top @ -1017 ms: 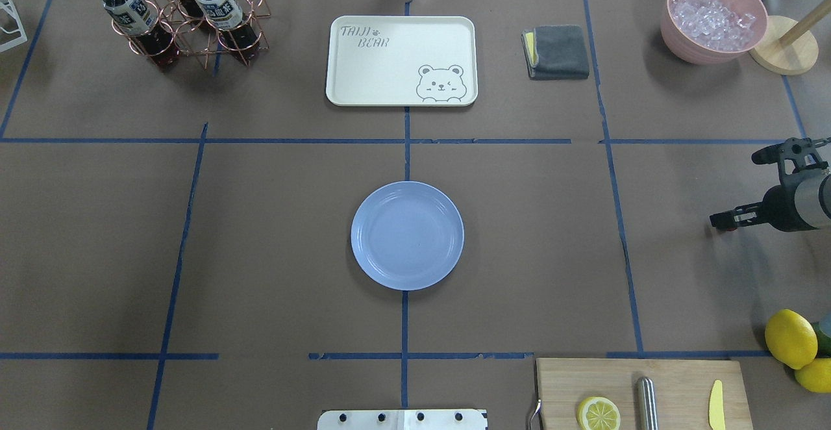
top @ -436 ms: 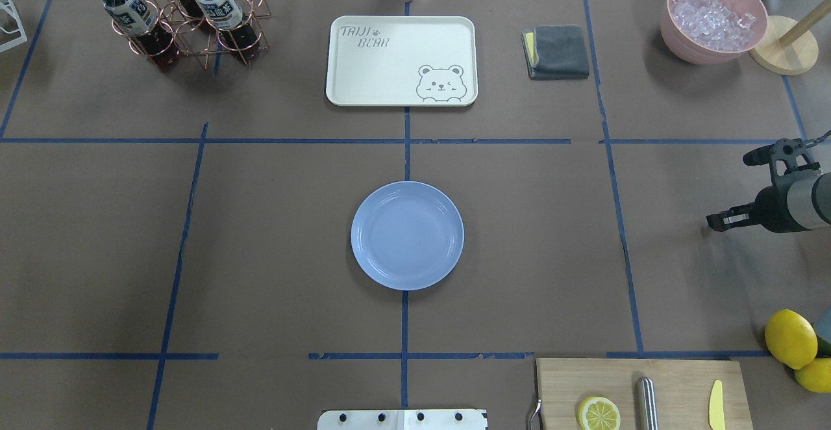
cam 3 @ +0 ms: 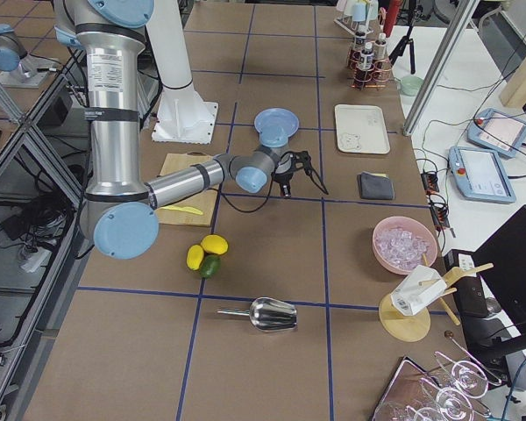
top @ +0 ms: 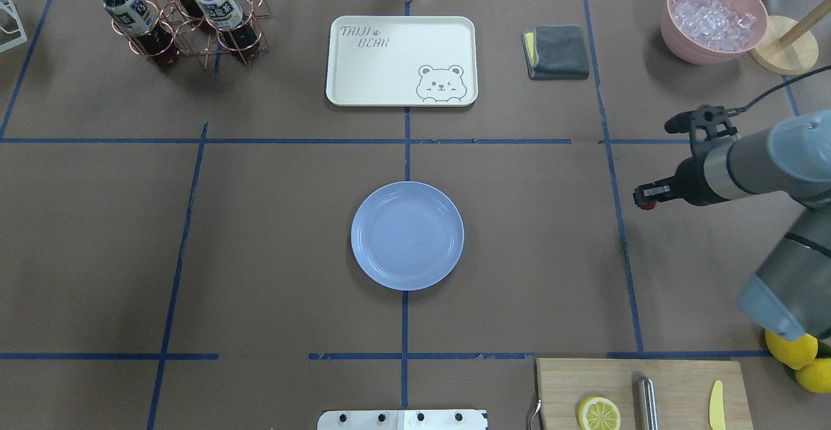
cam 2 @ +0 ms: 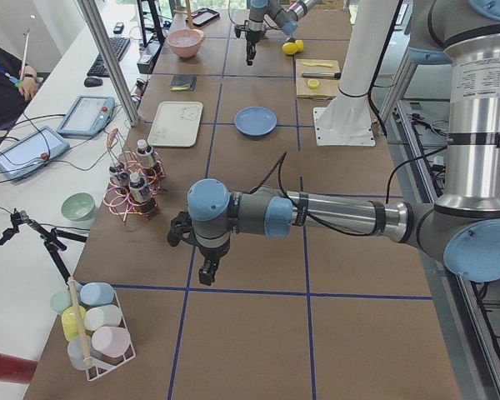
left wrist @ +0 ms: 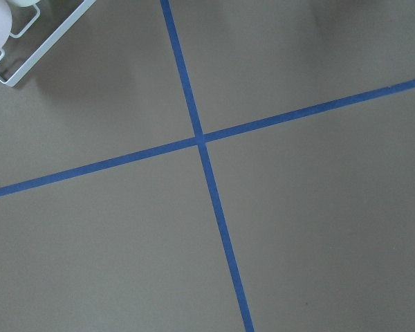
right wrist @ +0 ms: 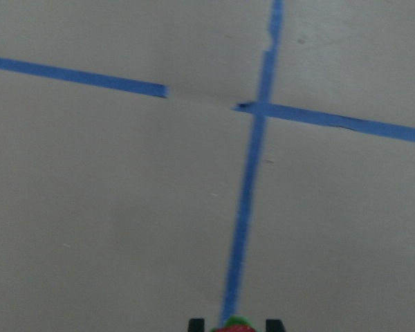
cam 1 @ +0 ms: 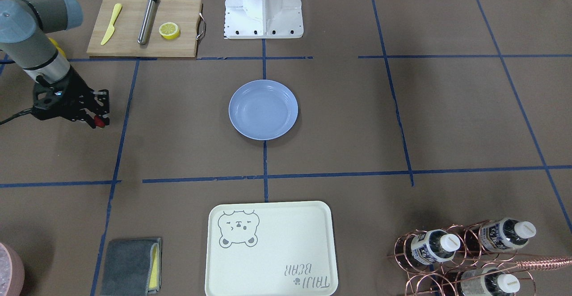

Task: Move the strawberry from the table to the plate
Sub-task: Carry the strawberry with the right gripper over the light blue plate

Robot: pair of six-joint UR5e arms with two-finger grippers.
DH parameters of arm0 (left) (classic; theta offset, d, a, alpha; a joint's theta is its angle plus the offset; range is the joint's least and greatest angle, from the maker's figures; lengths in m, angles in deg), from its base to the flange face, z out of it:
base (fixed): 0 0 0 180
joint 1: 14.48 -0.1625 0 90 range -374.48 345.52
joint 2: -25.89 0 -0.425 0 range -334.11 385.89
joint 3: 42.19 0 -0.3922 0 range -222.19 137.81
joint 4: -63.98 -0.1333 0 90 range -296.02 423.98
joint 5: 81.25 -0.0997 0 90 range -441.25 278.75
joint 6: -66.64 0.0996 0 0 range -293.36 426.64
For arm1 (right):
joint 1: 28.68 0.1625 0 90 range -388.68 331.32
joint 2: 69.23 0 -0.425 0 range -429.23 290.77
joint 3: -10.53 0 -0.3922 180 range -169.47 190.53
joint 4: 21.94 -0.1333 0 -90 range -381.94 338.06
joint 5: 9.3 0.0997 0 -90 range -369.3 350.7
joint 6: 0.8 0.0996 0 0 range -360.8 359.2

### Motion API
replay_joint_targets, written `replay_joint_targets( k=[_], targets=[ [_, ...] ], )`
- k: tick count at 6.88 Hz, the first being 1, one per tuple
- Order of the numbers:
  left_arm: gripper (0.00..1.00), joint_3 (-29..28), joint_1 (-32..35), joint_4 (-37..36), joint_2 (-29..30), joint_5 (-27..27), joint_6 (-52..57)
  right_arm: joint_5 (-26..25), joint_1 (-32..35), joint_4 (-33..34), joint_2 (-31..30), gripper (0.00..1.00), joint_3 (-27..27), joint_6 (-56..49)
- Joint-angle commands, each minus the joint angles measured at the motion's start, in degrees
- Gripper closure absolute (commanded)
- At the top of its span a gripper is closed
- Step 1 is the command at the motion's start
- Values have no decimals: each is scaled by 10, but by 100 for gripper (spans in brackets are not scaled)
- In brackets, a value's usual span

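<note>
The strawberry [top: 644, 205] shows as a small red bit between the tips of my right gripper [top: 644, 197], which is shut on it above the table [top: 272, 235]. The front-facing view has the same strawberry [cam 1: 101, 124] in that gripper [cam 1: 99, 119] at the left. In the right wrist view its red and green top [right wrist: 232, 325] peeks in between the two fingertips at the bottom edge. The light-blue plate [top: 407, 235] lies empty at the table's middle, well to the left of the gripper. My left gripper [cam 2: 205, 272] hangs over the table's far-left end; whether it is open or shut I cannot tell.
A cream bear tray [top: 401, 60] lies beyond the plate. A grey cloth [top: 557, 51], a pink bowl of ice [top: 713, 17] and a copper bottle rack [top: 188, 17] line the back. A cutting board [top: 643, 394] and lemons [top: 802, 358] sit near right.
My right arm has swung left across the table towards the plate, carrying the strawberry in its shut gripper. The plate has not moved.
</note>
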Motion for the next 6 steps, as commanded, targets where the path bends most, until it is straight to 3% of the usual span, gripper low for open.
replay_joint_targets(
  k=[1,2,5,6],
  targets=[
    [0,0,-1,0,0,-2,0,-56,-85,215,193,100,1,110],
    [0,2,0,-1,0,-5,1,-93,-115,286,277,100,-22,154],
    [0,5,0,-2,0,-1,3,-156,-184,284,424,100,-185,253],
    [0,4,0,-1,0,-1,3,-165,-197,284,435,100,-206,258]
  ],
)
